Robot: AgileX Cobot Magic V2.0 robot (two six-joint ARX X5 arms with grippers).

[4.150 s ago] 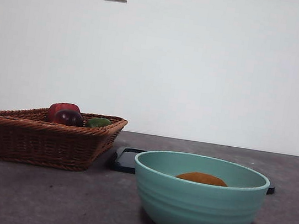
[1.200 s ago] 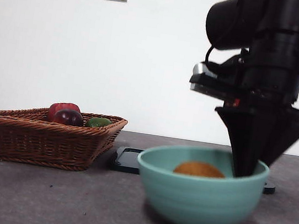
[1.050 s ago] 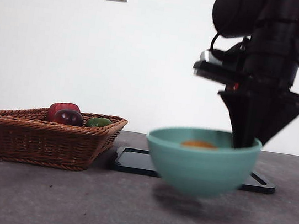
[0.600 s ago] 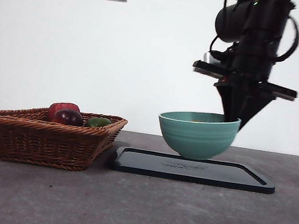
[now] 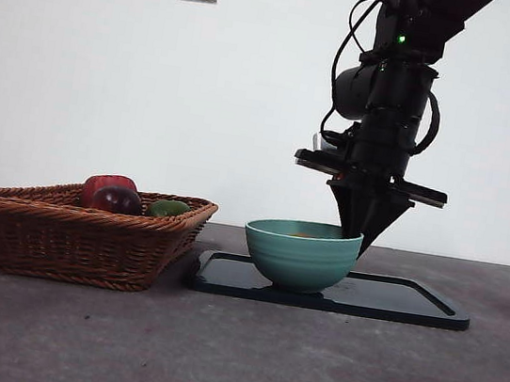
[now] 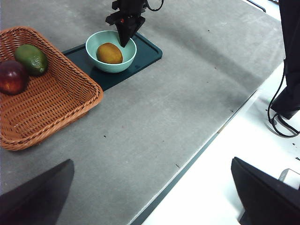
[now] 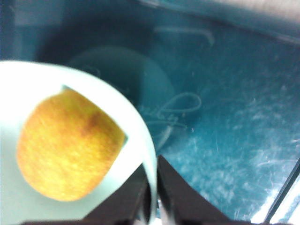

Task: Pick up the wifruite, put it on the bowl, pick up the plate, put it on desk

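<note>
My right pincer [image 5: 357,245] is clamped on the bowl [image 5: 301,255] rim, one jaw inside, one outside, keeping it level on the dark tray [image 5: 410,303]. The wifruite [image 6: 109,53] rests inside. My left pincer [image 6: 150,197] waits, spread wide.

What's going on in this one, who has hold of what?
The right tool is pinched on the rim of the bowl, which sits on the dark tray with the wifruite inside it. The left tool waits far back from the work, open and empty. Beside the tray, the wicker basket holds a dark red fruit and a green one.
</note>
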